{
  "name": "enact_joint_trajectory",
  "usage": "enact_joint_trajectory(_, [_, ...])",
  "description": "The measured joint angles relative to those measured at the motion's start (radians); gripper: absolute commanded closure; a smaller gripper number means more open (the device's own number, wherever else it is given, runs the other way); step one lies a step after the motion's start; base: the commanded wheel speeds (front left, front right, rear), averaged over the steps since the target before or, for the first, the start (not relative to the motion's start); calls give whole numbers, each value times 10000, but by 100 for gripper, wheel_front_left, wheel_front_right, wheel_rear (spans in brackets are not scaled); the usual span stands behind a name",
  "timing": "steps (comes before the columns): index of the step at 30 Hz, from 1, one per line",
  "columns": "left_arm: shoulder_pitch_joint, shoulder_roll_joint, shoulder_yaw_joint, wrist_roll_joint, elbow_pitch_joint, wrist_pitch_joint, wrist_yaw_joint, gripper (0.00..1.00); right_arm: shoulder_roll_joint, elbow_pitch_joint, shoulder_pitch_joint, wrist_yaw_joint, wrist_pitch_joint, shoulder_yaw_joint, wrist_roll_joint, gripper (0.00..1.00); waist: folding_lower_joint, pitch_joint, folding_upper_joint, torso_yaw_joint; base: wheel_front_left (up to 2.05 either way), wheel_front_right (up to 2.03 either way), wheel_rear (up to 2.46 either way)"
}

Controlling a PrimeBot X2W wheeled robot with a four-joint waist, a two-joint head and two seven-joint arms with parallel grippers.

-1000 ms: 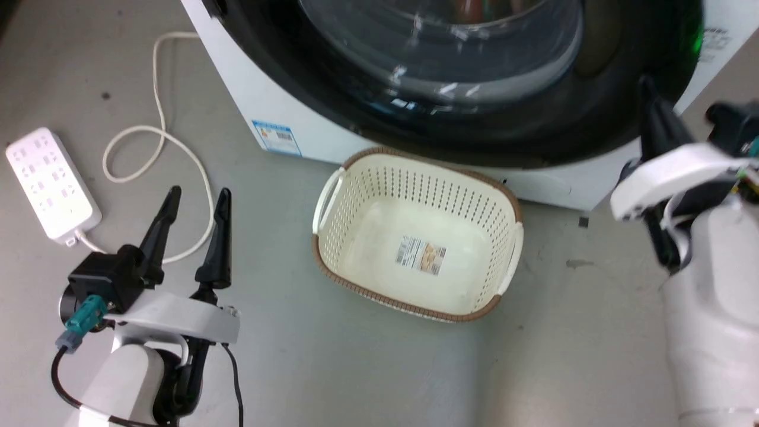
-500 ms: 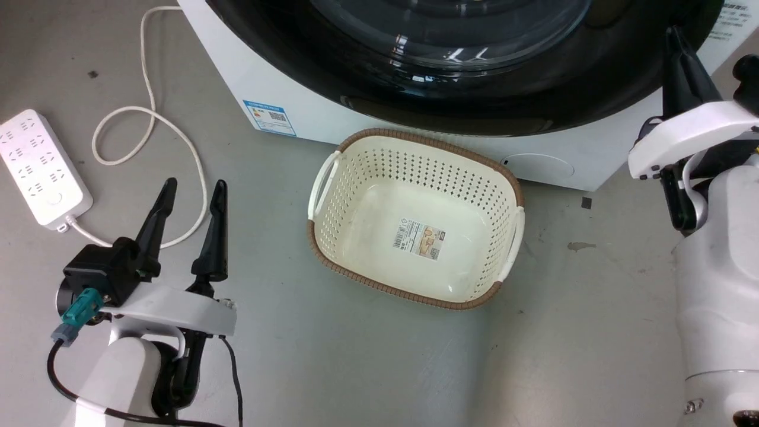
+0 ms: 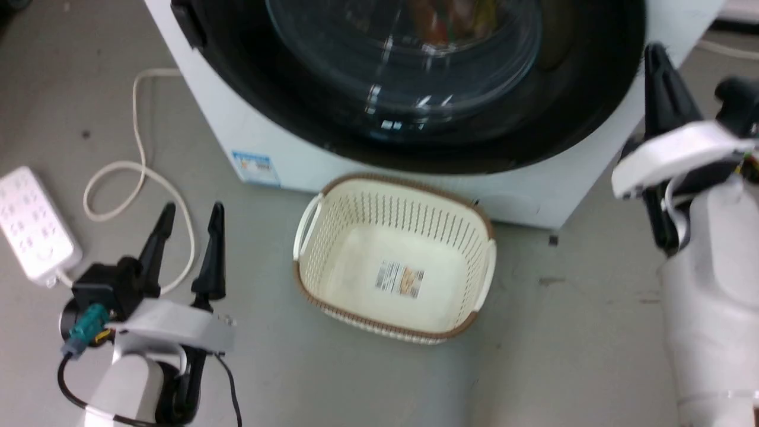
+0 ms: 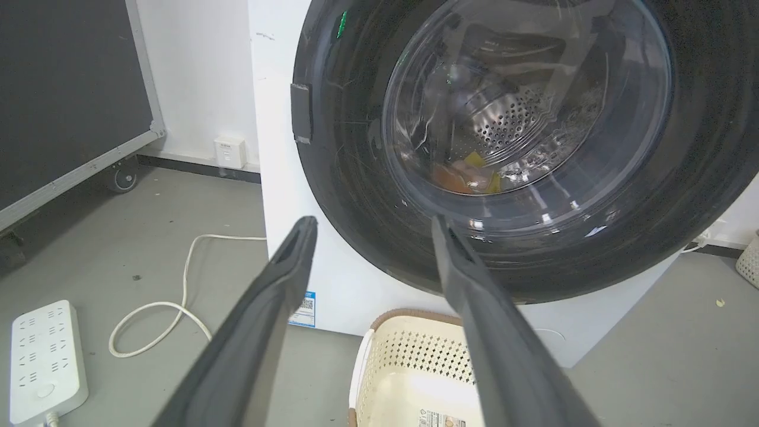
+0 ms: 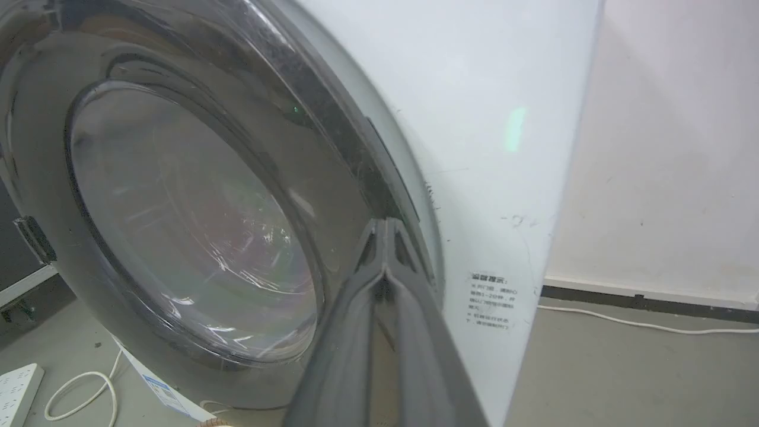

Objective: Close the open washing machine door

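Washing machine door (image 3: 403, 77) flush with the machine front (image 3: 278, 148), unchanged since a second ago; right gripper (image 5: 385, 231), fingers together, at its rim; left gripper (image 3: 193, 209) wide, idle: closing apparently complete.

A grey floor (image 3: 367, 379) is seen underfoot, a white power strip (image 3: 32, 225) and its looping cream cord (image 3: 136, 118) are laid out on it, and behind, a white wall (image 4: 195, 77) is edged by a dark baseboard (image 4: 190, 166), with a black wheeled case (image 4: 65, 101) parked nearby.
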Motion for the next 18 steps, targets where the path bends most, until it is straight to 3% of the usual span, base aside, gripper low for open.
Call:
enact_joint_trajectory(11, [1257, -79, 125, 92, 265, 2, 328, 0, -6, -2437, 3608, -2, -48, 633, 1202, 100, -4, -2121, 0, -919, 0, 0, 0])
enact_joint_trajectory(18, [1588, -71, 56, 173, 81, 25, 523, 0, -12, -3988, 5690, -2, -48, 713, 1638, 100, -3, -2919, -1, -1508, 0, 0, 0])
